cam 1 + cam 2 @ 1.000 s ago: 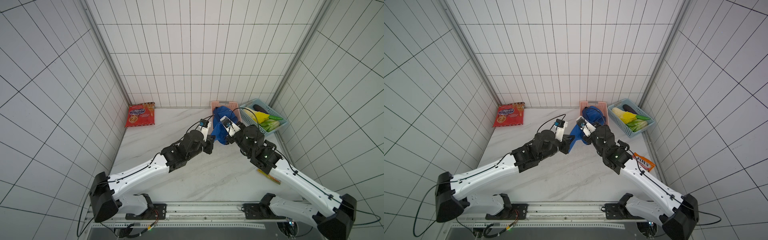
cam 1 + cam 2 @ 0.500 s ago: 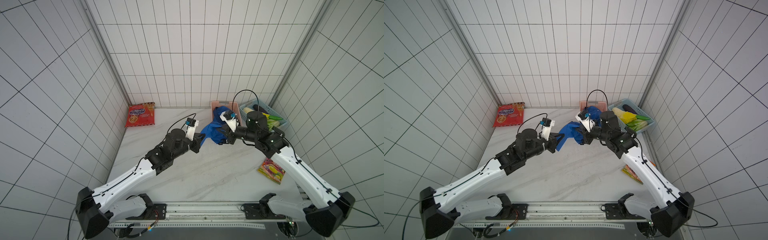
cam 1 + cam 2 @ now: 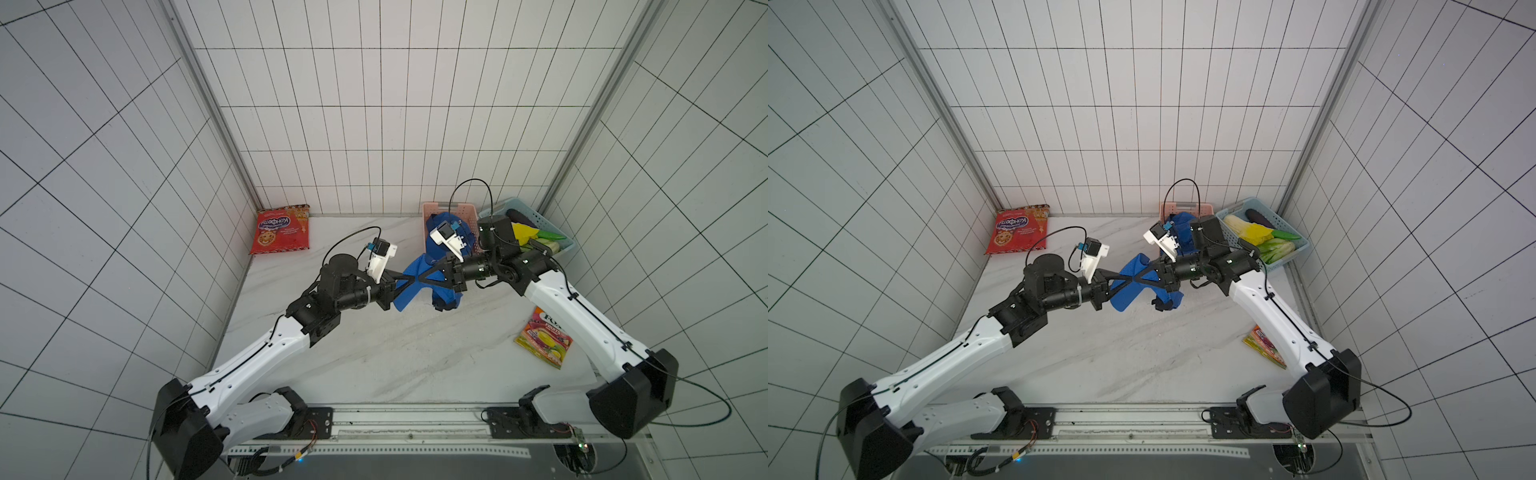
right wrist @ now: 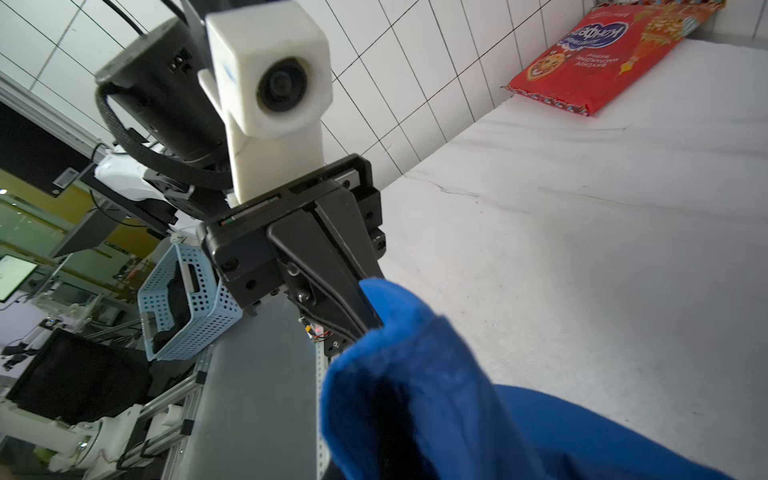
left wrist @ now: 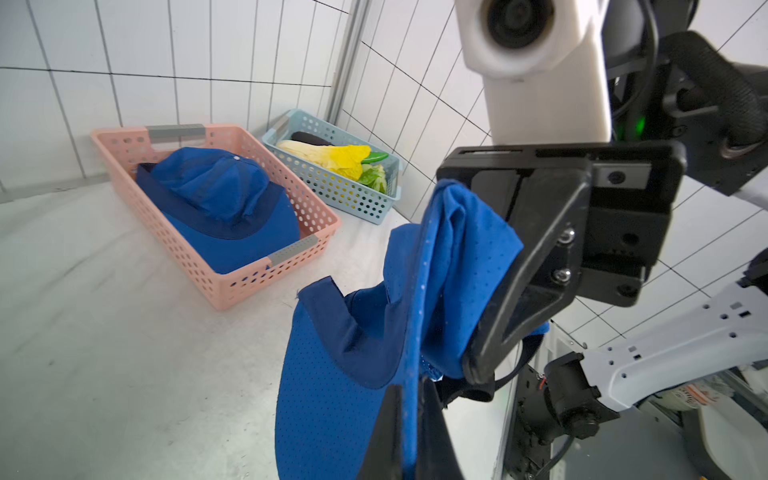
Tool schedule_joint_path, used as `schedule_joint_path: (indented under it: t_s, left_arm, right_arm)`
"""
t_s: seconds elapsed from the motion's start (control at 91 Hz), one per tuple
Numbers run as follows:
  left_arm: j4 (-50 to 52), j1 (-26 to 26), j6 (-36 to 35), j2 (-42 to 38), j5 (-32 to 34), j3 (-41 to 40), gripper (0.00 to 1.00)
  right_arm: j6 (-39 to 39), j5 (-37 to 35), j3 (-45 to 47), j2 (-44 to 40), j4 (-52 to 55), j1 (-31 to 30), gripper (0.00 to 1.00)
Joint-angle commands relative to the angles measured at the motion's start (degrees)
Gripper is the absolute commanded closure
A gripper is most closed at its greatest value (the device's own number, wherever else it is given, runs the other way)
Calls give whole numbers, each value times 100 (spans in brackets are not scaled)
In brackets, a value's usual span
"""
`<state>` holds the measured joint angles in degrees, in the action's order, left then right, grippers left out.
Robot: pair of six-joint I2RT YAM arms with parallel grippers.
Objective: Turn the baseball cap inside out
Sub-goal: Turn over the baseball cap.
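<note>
Showing mid-air inversion of the blue baseball cap, which is held clear of the worktop between the two arms.

L jaws: pressed together on a fold of the cap. In the left wrist view the perforated panel, prob. the brim, runs down past them. R jaws: also shut, pinching bunched crown fabric. In both top views the two sets of tips nearly meet, nose to nose. Loose crown cloth hangs under the R wrist. A dark inner band is exposed, so the turn is judged part done; how far cannot be told.

Technique (judgement):
- Both pinches are best kept firm. The stiffer side should be used as anchor by L.
- The crown should be drawn through the rim by R, slowly and w/o twist.
- If the cloth goes taut w/o turning, a regrasp deeper in the crown is advised, one arm at a time.
- Height should be kept so the hanging cloth is not dragged on the worktop.

Surroundings: a pink basket w/ a second cap lies just behind and should be avoided. A blue basket of veg stands beside it. A red snack bag and a fruit packet lie well apart.
</note>
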<state>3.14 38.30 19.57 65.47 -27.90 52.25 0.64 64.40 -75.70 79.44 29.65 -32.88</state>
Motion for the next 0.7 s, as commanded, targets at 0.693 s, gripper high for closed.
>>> schedule_joint_path:
  t_s: [0.693]
  left_arm:
    - [-1941, -448, 2175, -247, 39, -558, 100]
  right_arm:
    - [94, -1103, 441, -676, -92, 364, 66]
